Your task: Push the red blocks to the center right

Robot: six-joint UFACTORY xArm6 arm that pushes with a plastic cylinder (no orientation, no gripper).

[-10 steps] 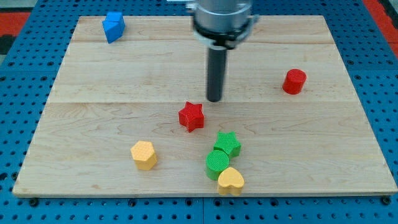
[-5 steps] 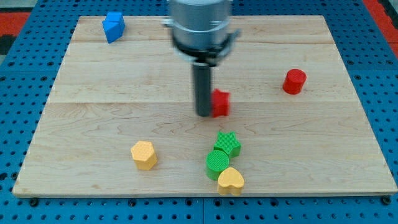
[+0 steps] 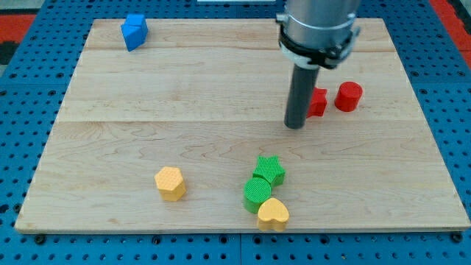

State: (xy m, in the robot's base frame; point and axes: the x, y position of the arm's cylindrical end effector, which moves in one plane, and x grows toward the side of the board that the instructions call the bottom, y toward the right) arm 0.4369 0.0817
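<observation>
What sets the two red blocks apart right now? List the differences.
The red cylinder block stands fully in view, its round top plain; the other red block is partly hidden behind the rod, so its shape cannot be made out. The red cylinder block lies further to the view's right, away from my tip; the other red block sits right beside the rod. Both share the same red and lie at the board's centre right, close together.

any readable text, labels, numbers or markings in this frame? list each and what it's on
None. No words, numbers, brands or signs are readable anywhere in the camera view.
The wooden board, the blue pegboard around it, the coloured blocks and the rod ending in my tip all show plain, unmarked surfaces.
</observation>
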